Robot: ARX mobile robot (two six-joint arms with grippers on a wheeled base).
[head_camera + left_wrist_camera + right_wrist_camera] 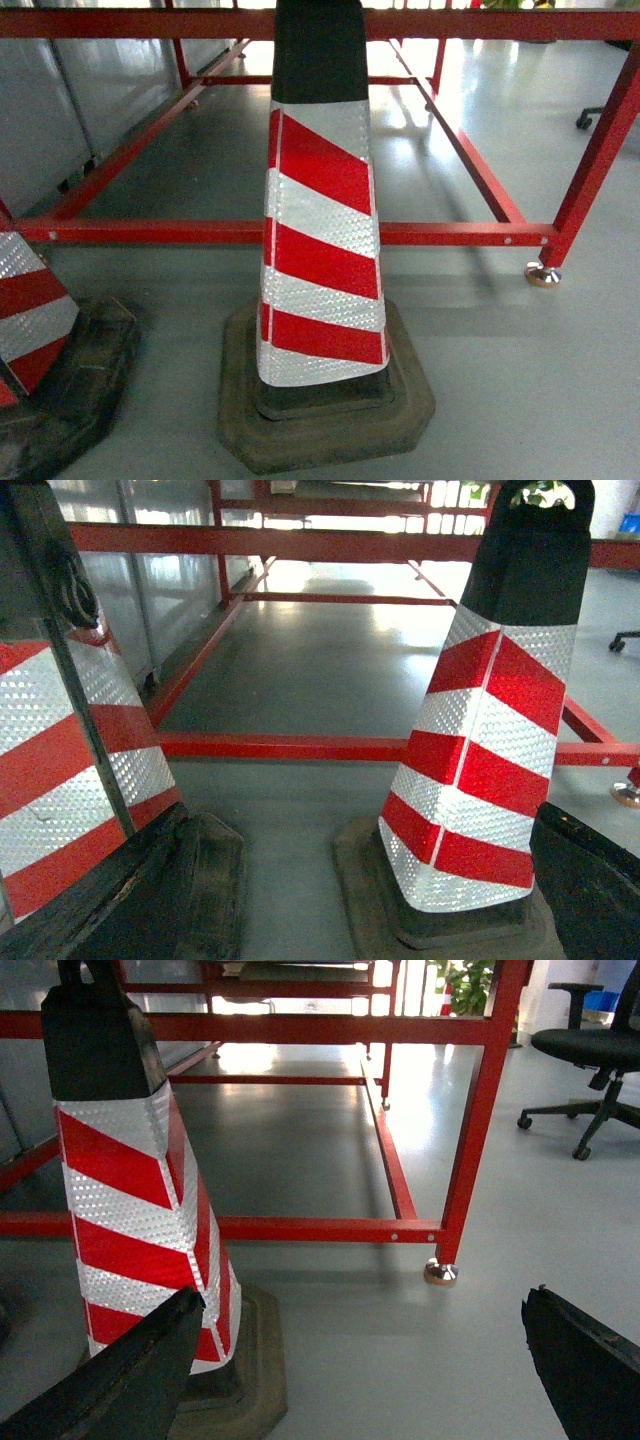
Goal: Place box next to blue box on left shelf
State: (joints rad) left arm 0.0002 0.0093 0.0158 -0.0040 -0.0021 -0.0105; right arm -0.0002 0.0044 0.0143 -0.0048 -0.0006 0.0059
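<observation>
while both end effectors gape wide and hold nothing, striped cone [320,250] ahead, red shelf frame [440,233] behind

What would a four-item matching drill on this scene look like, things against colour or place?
Things:
1 centre cone
2 rack frame
3 office chair
4 rack foot

Descriptions:
A plain red bars
B black, far right in the right wrist view
C red and white stripes
D silvery disc on the floor

Pairs: 1-C, 2-A, 3-B, 4-D.
</observation>
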